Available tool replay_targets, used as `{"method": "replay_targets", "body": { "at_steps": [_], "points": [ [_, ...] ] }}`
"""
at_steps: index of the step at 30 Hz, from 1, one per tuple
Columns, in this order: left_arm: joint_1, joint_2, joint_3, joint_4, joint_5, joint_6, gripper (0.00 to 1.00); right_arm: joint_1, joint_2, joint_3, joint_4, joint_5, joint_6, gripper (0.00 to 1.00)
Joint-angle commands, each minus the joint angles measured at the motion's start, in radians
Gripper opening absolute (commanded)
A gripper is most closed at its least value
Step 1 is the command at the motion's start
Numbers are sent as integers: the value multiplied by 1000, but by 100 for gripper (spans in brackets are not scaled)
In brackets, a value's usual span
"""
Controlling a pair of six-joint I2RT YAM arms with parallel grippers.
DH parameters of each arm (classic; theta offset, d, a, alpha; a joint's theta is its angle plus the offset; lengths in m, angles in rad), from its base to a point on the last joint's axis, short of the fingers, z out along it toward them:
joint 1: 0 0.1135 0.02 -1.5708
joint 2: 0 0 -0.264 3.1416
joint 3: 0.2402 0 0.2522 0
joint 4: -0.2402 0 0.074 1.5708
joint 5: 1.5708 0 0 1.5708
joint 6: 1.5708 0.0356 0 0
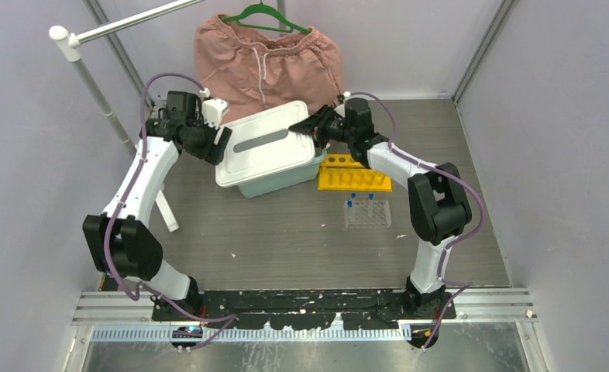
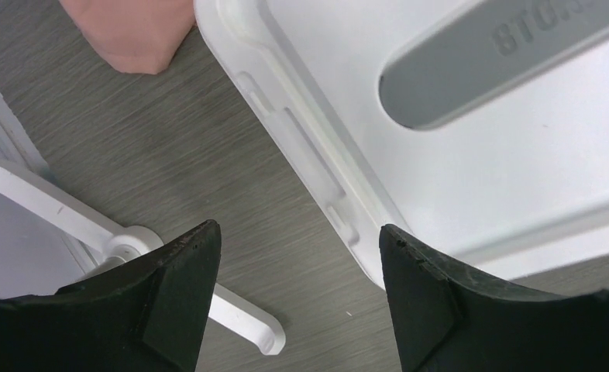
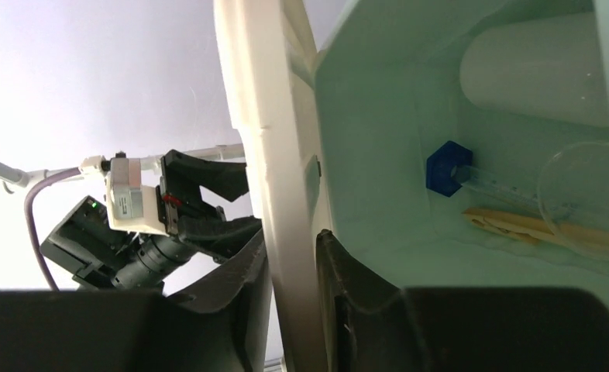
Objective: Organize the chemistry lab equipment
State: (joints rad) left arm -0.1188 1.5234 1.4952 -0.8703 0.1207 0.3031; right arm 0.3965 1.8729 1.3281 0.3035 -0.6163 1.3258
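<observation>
White lid [image 3: 264, 116] pinched by right end effector [image 3: 292, 267], beaker [image 3: 584, 194] cut off

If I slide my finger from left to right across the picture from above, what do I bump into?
White pole → white lid → yellow tube rack → right arm's black elbow.

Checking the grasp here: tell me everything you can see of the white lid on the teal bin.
The white lid looks like hard plastic, rectangular with rounded corners, a long grey inset strip across its top bearing moulded letters. It lies tilted on the teal bin: the right gripper pinches its right edge, raised off the bin. The open left gripper sits beside its left edge.
</observation>
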Motion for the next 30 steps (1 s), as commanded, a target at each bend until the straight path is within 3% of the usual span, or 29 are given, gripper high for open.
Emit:
{"method": "replay_targets", "body": {
  "at_steps": [1, 6, 18, 26, 30],
  "points": [
    [14, 26, 29, 106, -20, 12, 75, -21, -15, 26, -11, -29, -43, 32],
    [15, 66, 17, 113, -26, 13, 75, -38, -18, 41, -97, -20, -96, 35],
    [17, 41, 13, 76, 34, -24, 75, -42, -40, 203, -547, 134, -406, 71],
    [39, -1, 91, 18, 85, -61, 79, -15, -22, 386, -844, 342, -629, 73],
    [57, -25, 113, 7, 95, -76, 81, 21, -6, 455, -961, 479, -734, 69]
  ]
}}
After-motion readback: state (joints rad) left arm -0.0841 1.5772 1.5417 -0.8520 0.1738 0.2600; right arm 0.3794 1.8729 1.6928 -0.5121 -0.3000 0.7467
